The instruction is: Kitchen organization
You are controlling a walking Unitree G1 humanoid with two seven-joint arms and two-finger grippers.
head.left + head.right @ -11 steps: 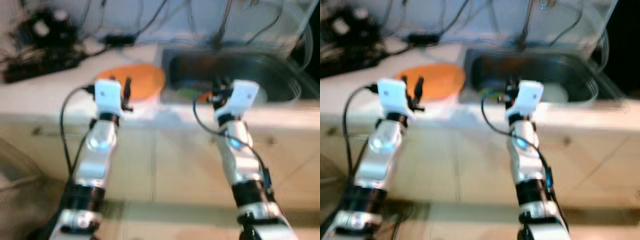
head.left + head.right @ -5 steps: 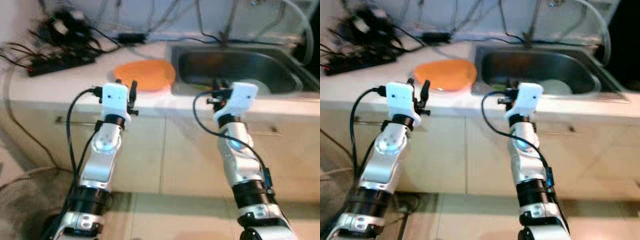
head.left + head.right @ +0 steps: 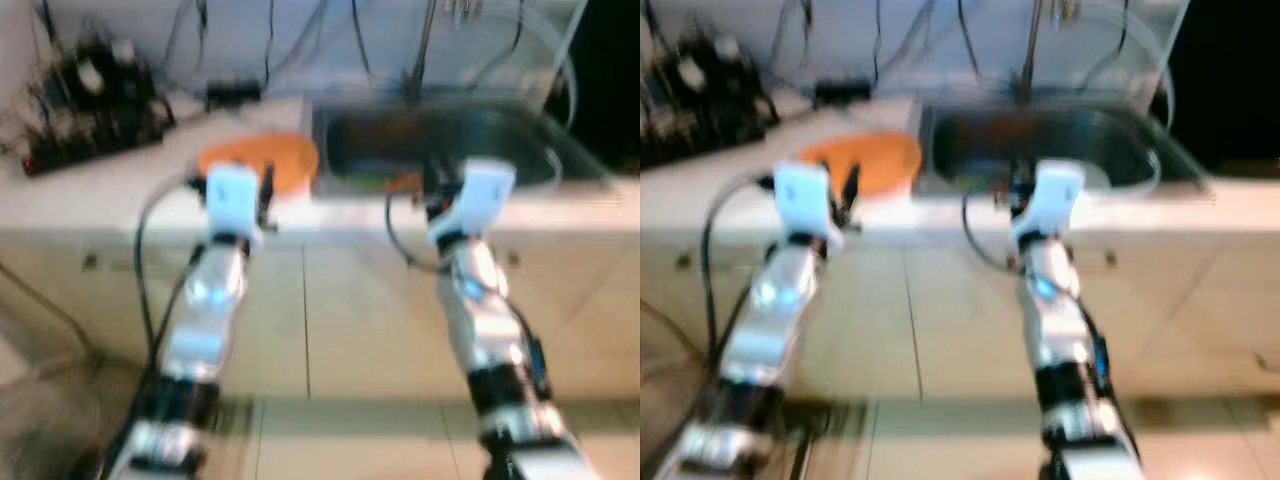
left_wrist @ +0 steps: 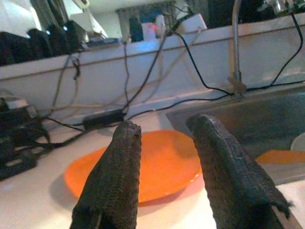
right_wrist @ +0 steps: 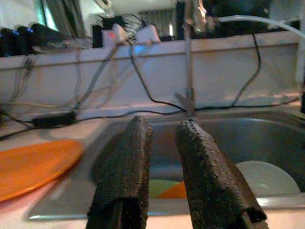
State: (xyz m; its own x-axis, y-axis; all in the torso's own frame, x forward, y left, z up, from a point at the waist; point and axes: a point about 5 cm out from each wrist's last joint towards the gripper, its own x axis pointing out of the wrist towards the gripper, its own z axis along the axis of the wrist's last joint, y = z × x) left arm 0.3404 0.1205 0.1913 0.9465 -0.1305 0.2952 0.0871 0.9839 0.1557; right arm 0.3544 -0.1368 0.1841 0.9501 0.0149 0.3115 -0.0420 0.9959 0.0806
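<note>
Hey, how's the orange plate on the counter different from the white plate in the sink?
The orange plate sits on the countertop beside the sink; the white plate leans inside the basin. The orange plate is bright orange, the other pale white. The left gripper points toward the orange plate, the right gripper toward the sink. Only the orange one lies flat, and neither is held.

Cables [image 4: 143, 102] behind orange plate [image 4: 143, 167]

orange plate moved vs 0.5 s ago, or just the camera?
Cannot tell for certain, but likely just the camera: the orange plate sits at the same spot beside the sink's left rim, and the whole view shifted together.
</note>
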